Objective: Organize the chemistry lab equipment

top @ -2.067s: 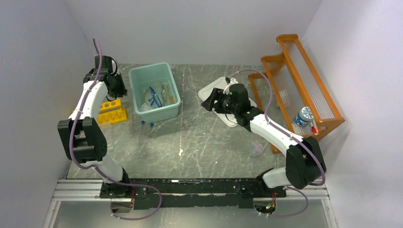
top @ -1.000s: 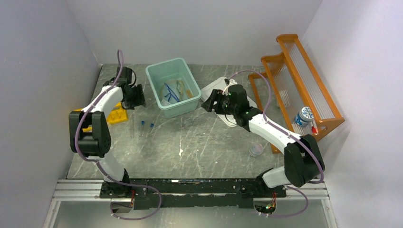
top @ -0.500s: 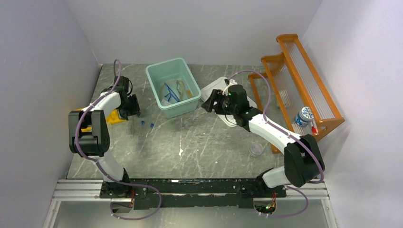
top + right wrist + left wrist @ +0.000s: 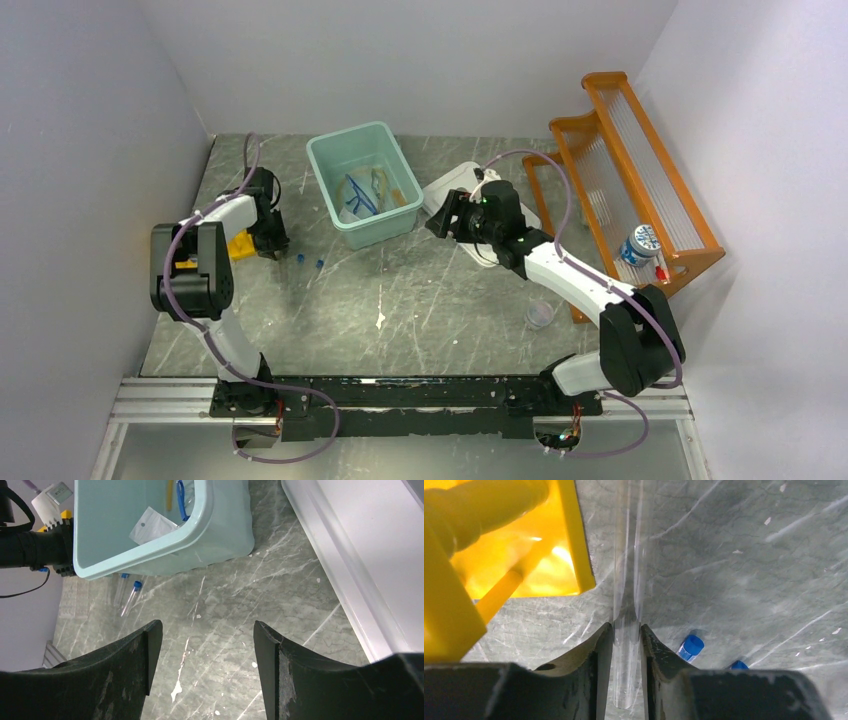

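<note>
Our left tool [image 4: 626, 630] was clenched on a clear test tube [image 4: 626, 570], which pointed forward just beside the edge of the yellow rack [image 4: 524, 555]. Two blue-capped tubes [image 4: 690, 646] lay close by on the worktop [image 4: 749, 580]. We judged a gentle, steady hold best: lift the slick glass clear, turn it upright, and centre it over a rack hole before lowering. Farther off, our right tool [image 4: 207, 627] hung released above bare worktop, short of the teal bin [image 4: 150, 545].

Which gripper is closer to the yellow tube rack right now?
Left. The left gripper sits right beside the yellow tube rack, closed on a clear test tube; the right gripper hovers beyond the teal bin.
</note>
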`<action>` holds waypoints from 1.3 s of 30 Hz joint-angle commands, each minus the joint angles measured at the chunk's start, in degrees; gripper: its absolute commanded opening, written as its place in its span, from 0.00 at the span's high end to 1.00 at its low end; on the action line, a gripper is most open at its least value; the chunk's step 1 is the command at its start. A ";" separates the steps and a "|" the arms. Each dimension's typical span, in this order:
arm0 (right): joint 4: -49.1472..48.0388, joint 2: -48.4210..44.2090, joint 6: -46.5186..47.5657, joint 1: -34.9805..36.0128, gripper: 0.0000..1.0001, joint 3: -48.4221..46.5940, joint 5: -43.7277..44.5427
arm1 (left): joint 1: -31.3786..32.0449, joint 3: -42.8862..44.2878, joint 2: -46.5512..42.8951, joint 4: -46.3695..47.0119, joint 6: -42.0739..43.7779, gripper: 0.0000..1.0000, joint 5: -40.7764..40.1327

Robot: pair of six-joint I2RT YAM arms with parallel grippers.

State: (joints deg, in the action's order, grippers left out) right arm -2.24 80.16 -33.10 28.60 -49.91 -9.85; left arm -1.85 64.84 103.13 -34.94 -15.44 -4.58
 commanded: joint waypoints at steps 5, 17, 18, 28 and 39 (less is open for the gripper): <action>-1.35 -1.85 0.33 0.15 0.30 0.22 0.55 | 0.23 0.83 3.54 -0.13 0.55 0.79 1.79; 1.14 -2.28 2.96 0.23 0.29 -5.06 -1.44 | 7.12 4.87 -12.47 -2.19 2.20 0.83 0.43; 1.06 -2.29 3.00 0.24 0.29 -5.32 -1.79 | 7.16 4.51 -14.18 -1.35 2.42 0.84 0.46; -0.50 0.69 6.24 6.49 0.29 -12.73 -6.28 | 7.58 -2.61 -28.76 16.82 5.70 0.84 15.64; -9.47 11.10 7.88 19.15 0.26 -20.90 -9.98 | 9.13 0.54 -31.26 24.51 -8.49 0.85 34.06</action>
State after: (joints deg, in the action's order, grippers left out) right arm -7.88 87.39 -25.67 46.48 -68.18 -18.83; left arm 6.74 62.98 73.43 -15.46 -17.15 20.84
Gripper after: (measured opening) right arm 0.739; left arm 0.242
